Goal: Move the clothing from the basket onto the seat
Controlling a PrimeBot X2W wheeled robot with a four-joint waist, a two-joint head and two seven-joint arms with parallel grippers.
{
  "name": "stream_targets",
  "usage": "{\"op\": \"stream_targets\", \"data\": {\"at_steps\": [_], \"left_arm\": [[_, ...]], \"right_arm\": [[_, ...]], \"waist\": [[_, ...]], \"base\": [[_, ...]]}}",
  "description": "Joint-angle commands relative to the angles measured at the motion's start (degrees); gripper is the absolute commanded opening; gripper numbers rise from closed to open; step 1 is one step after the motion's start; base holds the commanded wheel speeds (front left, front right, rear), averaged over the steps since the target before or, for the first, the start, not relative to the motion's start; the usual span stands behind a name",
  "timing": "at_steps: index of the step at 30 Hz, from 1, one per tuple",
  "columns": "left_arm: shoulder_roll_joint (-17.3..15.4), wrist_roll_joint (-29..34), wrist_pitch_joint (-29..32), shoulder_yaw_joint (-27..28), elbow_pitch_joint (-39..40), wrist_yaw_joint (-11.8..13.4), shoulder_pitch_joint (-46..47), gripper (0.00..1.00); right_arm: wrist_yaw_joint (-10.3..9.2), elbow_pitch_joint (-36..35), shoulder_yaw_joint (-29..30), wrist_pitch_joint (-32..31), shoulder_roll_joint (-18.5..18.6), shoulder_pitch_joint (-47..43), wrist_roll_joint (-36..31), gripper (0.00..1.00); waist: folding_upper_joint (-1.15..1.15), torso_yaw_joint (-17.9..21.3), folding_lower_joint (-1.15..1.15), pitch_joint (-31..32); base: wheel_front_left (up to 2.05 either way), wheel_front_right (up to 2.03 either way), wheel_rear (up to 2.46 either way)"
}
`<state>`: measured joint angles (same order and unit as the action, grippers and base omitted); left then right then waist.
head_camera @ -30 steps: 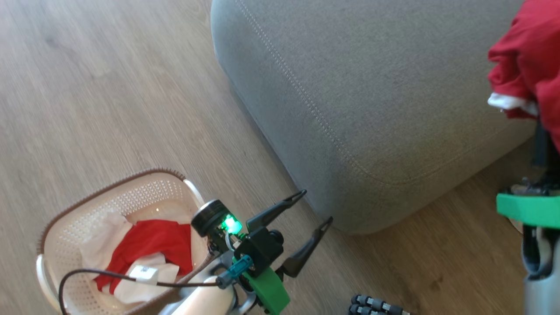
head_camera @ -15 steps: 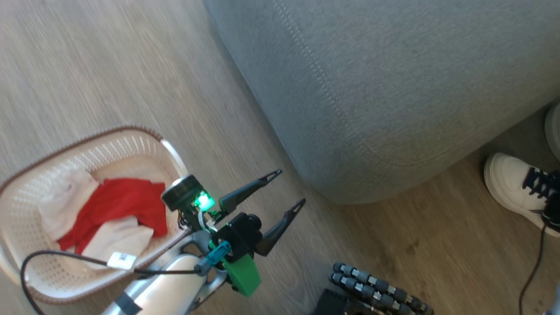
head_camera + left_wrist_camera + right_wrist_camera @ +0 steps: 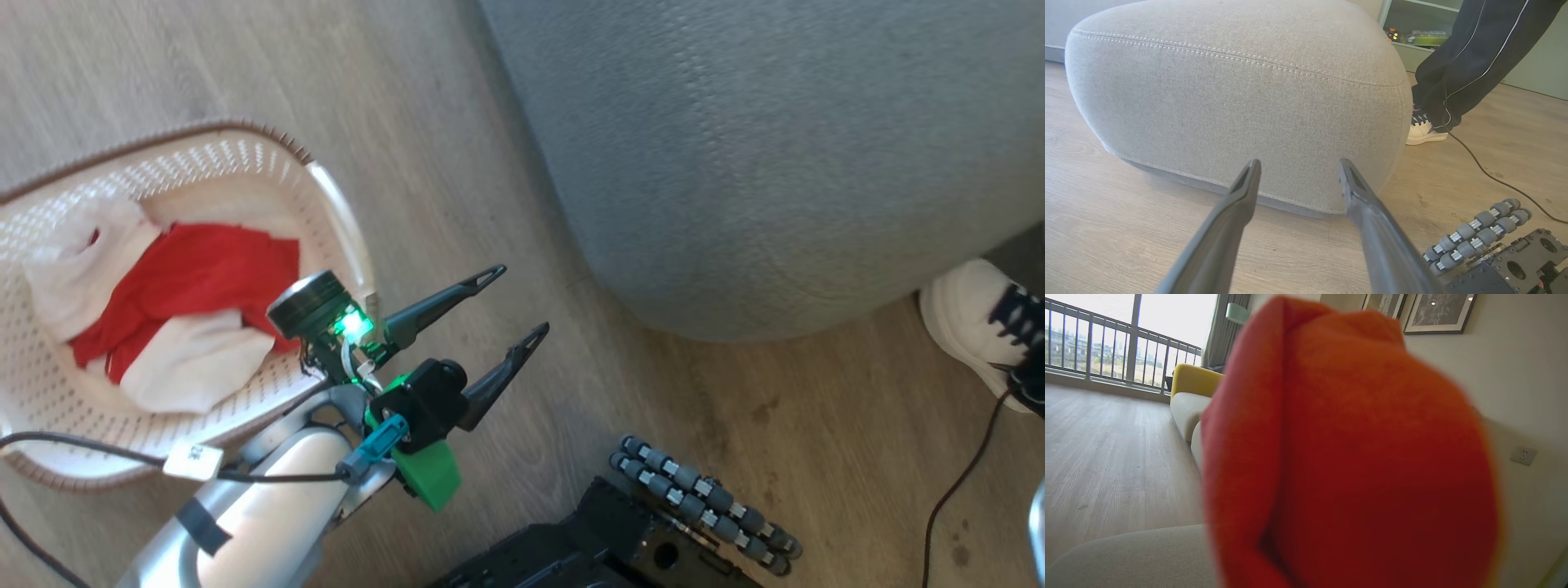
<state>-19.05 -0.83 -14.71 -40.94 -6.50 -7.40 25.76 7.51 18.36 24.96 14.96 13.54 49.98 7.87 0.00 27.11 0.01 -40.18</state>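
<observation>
Silver-white forearm (image 3: 269, 506), tagged black cable (image 3: 82, 447), green bracket (image 3: 426, 474), green light (image 3: 353, 325), dark left claw (image 3: 520, 300)

One basket (image 3: 214, 160), one seat (image 3: 775, 163), one shoe (image 3: 970, 317).

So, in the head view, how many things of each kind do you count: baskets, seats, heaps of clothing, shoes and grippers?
Baskets: 1, the basket
Seats: 1, the seat
Heaps of clothing: 1, the clothing, red and white, in the basket
Shoes: 1, a white shoe
Grippers: 1, the left gripper, open
Total: 5
</observation>
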Motion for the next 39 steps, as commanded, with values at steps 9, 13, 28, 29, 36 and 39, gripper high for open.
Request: {"op": "stream_targets", "data": {"at_steps": [9,13,28,29,36,39], "left_arm": [[-0.6,0.7,-0.3,1.2,3.2,1.2,1.8,1.00],[-0.4,0.8,-0.3,1.1,3.5,1.6,2.2,1.00],[0.2,0.5,-0.3,0.3,3.4,2.3,3.2,1.00],[0.3,0.5,-0.3,0.3,3.4,2.4,3.3,1.00],[0.5,0.2,-0.3,0.1,3.1,2.5,3.5,1.00],[0.6,0.0,-0.3,0.1,3.0,2.6,3.2,1.00]], "right_arm": [[-0.02,19.7,-1.4,0.0,6.5,10.8,6.2,0.00],[-0.02,30.1,-2.0,0.0,8.8,14.7,6.5,0.00],[-0.02,53.2,-0.1,-3.0,13.8,24.6,8.0,0.00],[-0.02,53.7,0.0,-3.5,13.9,24.5,7.9,0.00],[-0.02,55.1,1.0,-4.8,13.3,23.5,7.6,0.00],[-0.02,55.3,1.7,-4.0,13.8,23.0,7.1,0.00]], "waist": [[0.00,-5.7,-0.01,-4.9],[0.00,-7.0,-0.01,-5.9],[0.00,-8.8,-0.01,-7.2],[0.00,-8.8,-0.01,-7.2],[0.00,-9.2,-0.01,-6.8],[0.00,-9.2,-0.01,-6.3]], "base": [[0.00,0.00,0.00],[0.00,0.00,0.00],[0.00,0.00,0.00],[0.00,0.00,0.00],[0.00,0.00,0.00],[0.00,0.00,0.00]]}}
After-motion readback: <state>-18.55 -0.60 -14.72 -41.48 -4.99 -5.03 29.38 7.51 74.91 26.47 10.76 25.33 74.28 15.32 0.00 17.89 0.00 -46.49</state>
